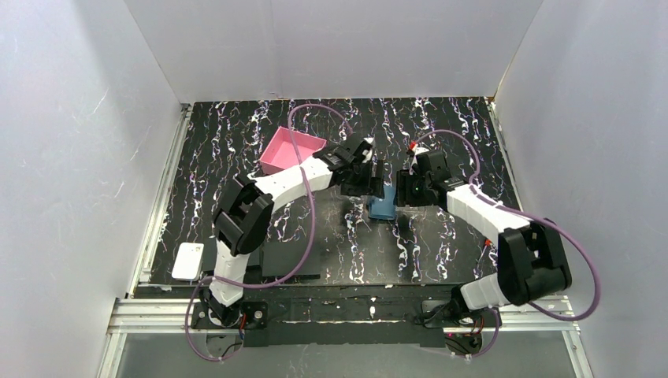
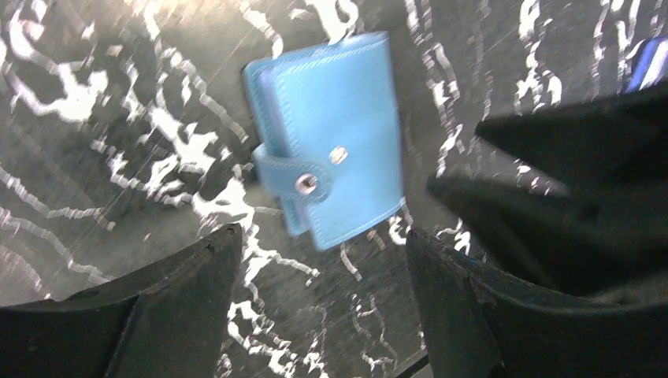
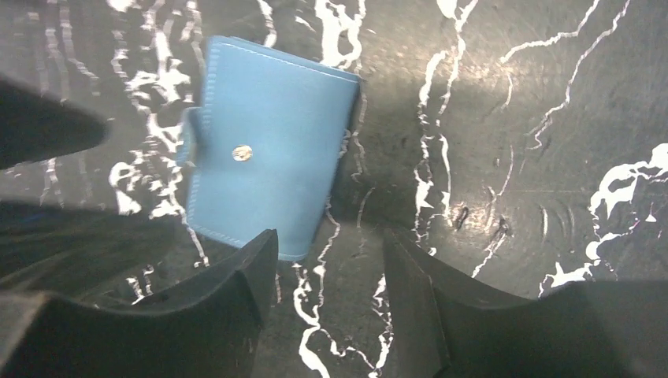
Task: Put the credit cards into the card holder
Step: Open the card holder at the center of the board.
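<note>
A pink open-topped box stands at the back of the table, left of centre. One white credit card [image 1: 188, 261] lies flat at the table's near left edge, far from both grippers. My left gripper [image 1: 364, 178] [image 2: 321, 236] is open above the table, with nothing between its fingers. My right gripper [image 1: 410, 189] [image 3: 329, 236] is open too and holds nothing. Both hover close together over the card holder, a closed blue snap case [image 1: 384, 206] [image 2: 331, 169] [image 3: 264, 146] that lies flat.
A purple cable [image 1: 303, 110] loops over the pink box. In the left wrist view the other arm's black fingers [image 2: 567, 157] fill the right side. Grey walls close the table in on three sides. A metal rail [image 1: 161, 197] runs along the left edge.
</note>
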